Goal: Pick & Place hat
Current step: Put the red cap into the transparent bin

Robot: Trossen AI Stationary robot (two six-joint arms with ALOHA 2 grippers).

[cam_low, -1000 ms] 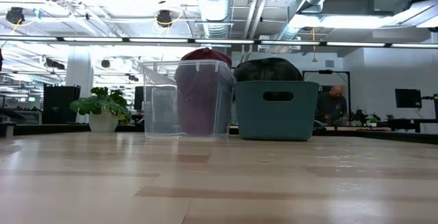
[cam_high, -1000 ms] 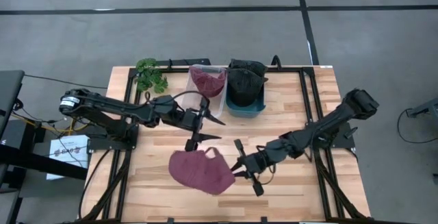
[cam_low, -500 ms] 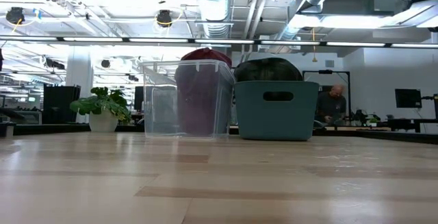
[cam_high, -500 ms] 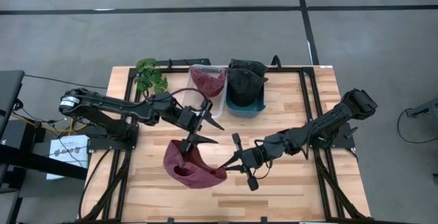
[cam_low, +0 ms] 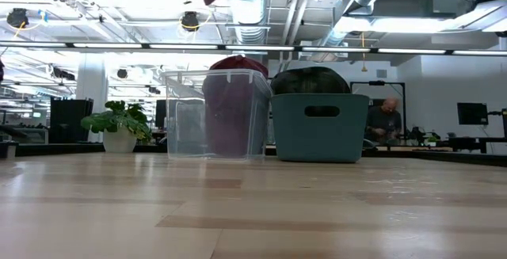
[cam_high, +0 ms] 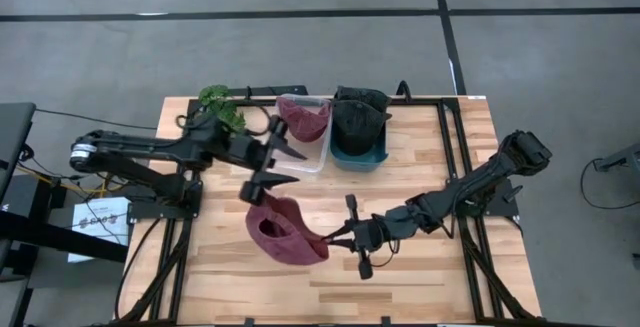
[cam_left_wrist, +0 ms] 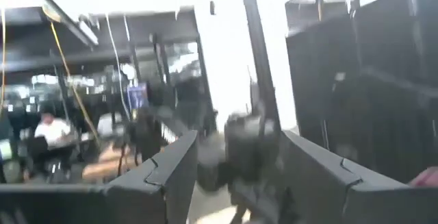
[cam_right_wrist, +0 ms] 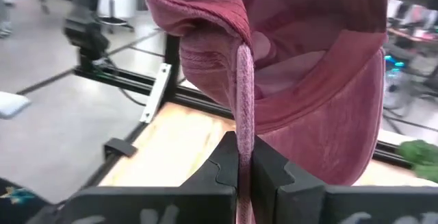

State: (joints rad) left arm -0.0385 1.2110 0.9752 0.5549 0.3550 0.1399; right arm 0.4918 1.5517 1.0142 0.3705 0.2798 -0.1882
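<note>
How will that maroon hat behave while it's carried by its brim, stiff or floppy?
Probably floppy: the maroon hat sags open-side up from the right gripper, whose fingers are shut on the brim's edge. It looks light, since that pinch alone lifts it. It may swing on the way.

High cam overhead; low cam table-level; both see bins [cam_high: 330, 132].

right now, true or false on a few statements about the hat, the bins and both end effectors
1. The right end effector is shut on the maroon hat's brim. True.
2. The maroon hat lies flat on the table. False: it hangs lifted.
3. The left end effector holds the hat. False: it is open, beside the clear bin.
4. The teal bin holds a dark hat. True.
</note>
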